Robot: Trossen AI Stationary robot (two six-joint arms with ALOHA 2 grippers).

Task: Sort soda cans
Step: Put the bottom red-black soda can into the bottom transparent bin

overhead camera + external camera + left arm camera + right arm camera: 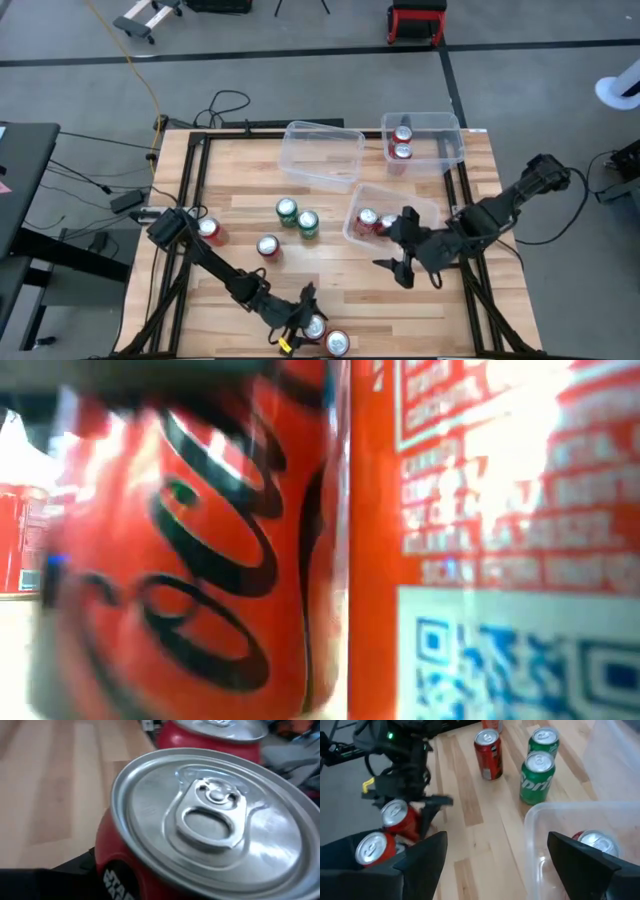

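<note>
Left pincer straddles a silver-topped red soda can at the wooden counter's six o'clock edge, grip uncertain; right pincer waits spread; next: pinch, lift binward.

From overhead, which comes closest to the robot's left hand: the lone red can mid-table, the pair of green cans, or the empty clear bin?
From the left hand, near the front edge:
1. Lone red can, mid-table.
2. Green cans, just beyond it.
3. Empty clear bin, at the back.
</note>
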